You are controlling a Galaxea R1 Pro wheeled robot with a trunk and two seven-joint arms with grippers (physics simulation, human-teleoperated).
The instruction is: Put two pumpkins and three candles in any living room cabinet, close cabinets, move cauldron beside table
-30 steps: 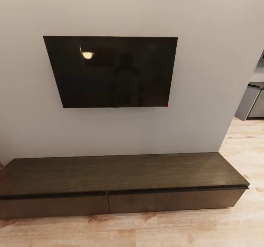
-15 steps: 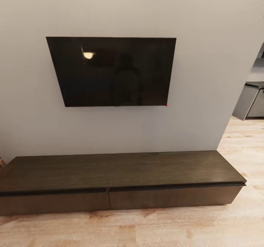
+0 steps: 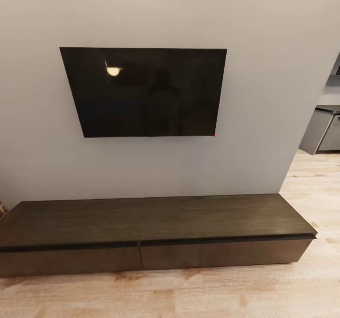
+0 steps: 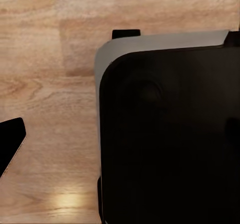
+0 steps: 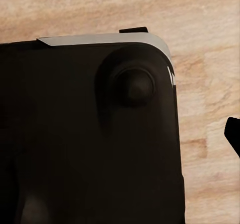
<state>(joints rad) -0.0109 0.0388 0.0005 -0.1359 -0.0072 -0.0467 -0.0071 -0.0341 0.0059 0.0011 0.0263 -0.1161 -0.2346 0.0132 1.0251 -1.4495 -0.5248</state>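
Your view's barely budged in the last half second, both drawers shut.
You're facing the cabinet (image 3: 156,223), bare top, on the wood floor (image 3: 236,294) under the TV (image 3: 146,91) on the grey wall (image 3: 264,35); can't tell either claw's opening.

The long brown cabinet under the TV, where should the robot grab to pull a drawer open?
Probably at the dark groove along the top edge of a drawer front, coming from the front. The cabinet shows two flat fronts, both shut, with no knobs, so that recess under the top looks like the one place to hook fingers.
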